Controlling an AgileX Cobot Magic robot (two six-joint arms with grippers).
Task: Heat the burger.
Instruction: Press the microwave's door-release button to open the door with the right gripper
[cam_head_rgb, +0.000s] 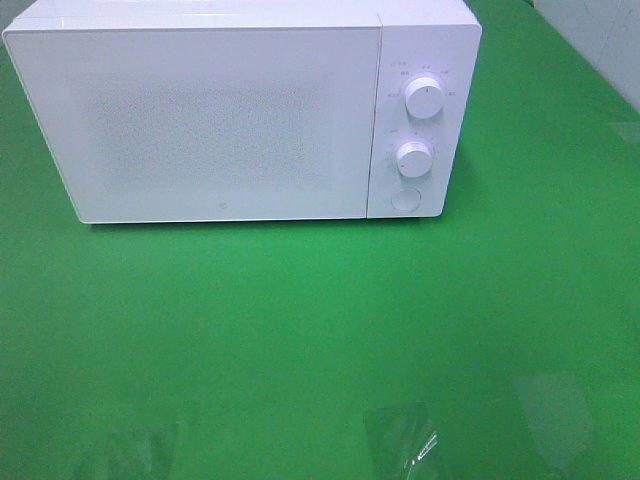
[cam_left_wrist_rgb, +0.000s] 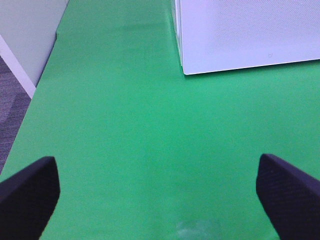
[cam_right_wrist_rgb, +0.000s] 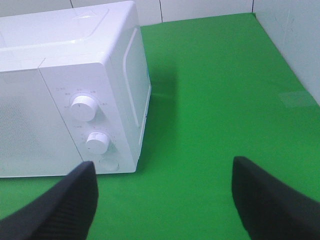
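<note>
Green cloth (cam_head_rgb: 300, 330) covers the whole table, with a pale wall (cam_right_wrist_rgb: 295, 40) on the far edge beyond my right claw. Grey floor (cam_left_wrist_rgb: 10, 100) shows off the table edge on the outer side of my left claw.

My left claw (cam_left_wrist_rgb: 156, 172) is spread wide with nothing between its fingers (cam_left_wrist_rgb: 30, 195). It hangs over bare cloth. Just under it sits a shiny clear patch (cam_left_wrist_rgb: 197, 227) on the cloth.

My right claw (cam_right_wrist_rgb: 164, 170) is also spread wide and holds nothing. Both dark fingers (cam_right_wrist_rgb: 70, 205) are over the cloth.

The white microwave (cam_head_rgb: 220, 120) stands ahead of both claws, well apart from the fingertips, with its door (cam_head_rgb: 200, 120) shut and flush.
- From the left claw, its near lower corner is ahead and toward my right arm's side.
- From the right claw, its control panel is ahead and toward my left arm's side.

The panel has an upper knob (cam_head_rgb: 425, 98), a lower knob (cam_head_rgb: 413, 157) and a round button (cam_head_rgb: 404, 198) below them. All are clear of my fingers.

The burger shows in no view, so I cannot tell where it is. The frosted door shows nothing of the inside.
</note>
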